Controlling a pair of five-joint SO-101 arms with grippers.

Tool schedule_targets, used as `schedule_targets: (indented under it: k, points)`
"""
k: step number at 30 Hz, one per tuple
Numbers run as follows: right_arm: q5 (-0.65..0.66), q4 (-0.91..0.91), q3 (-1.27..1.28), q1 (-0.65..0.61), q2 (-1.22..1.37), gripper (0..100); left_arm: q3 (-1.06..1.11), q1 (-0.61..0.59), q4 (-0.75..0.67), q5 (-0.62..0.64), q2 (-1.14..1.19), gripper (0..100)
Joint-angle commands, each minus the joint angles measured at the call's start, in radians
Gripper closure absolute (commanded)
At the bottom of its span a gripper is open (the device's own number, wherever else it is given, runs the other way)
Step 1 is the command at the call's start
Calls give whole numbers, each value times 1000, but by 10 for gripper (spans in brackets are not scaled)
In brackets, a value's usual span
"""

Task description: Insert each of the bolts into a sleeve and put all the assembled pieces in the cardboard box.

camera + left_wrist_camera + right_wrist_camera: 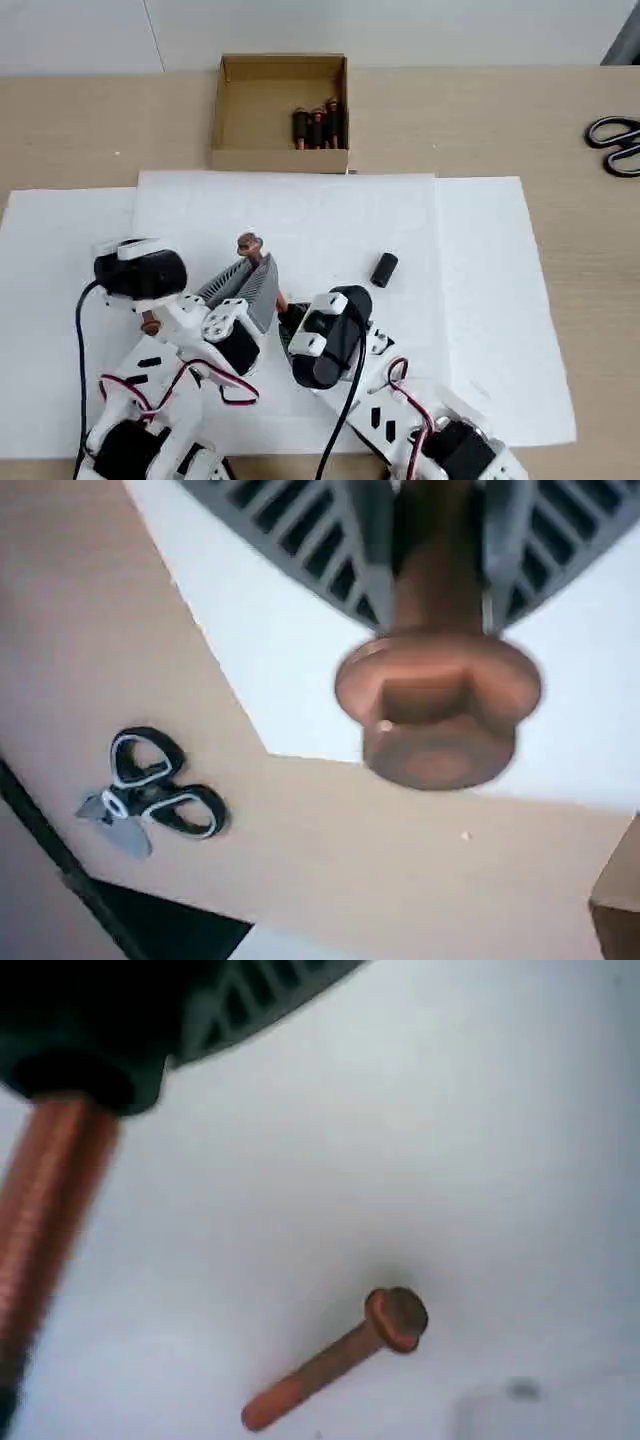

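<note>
Item 1, left gripper [256, 264]. We record its grey ribbed fingers [300, 530] pinched on the shank of a copper-coloured metal bolt with a flanged hex head [437, 712]. The head stands clear beyond the fingertips, on the side toward the box.

Item 2, right gripper [289, 318]. We find it clamped on a short black cylindrical sleeve [70, 1060], just beside the left gripper and over the paper. The threaded shank of the pinched bolt meets this sleeve; how far it goes in, we cannot tell.

Item 3, open brown cardboard box [232, 110]. It sits on the table at the far edge of the paper. Inside we count three assembled pieces [317, 127], black sleeves with copper bolts in them, side by side in the corner on the scissors' side.

Item 4, loose black sleeve [385, 269]. It lies on the paper, apart from both arms, between the right arm and the box.

Item 5, loose copper bolt [335, 1365]. It lies flat on the paper, touching nothing.

Item 6, surroundings. Overlapping white paper sheets [480, 300] cover a light wooden table [480, 120]. Black-handled scissors [615, 145] lie on the bare wood, well apart from everything else.
</note>
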Motion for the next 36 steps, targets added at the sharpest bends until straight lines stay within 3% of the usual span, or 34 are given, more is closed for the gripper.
schedule_targets:
  k: [1,6,14,22,32,36]
  points:
    - [9,-58,-12,-2,-10,995,-5,8,12,6,-9,994]
    - [9,-67,-12,-2,-10,995,-2,17,12,6,-6,994]
    - [9,-67,-12,-2,-10,995,53,170,8,83,-11,994]
    - [17,-114,-14,79,-10,995,51,170,94,26,-11,994]
    - [130,-214,-12,137,-10,995,53,170,123,-8,-11,991]
    - [126,-208,-6,137,-10,995,53,170,126,-8,-6,869]
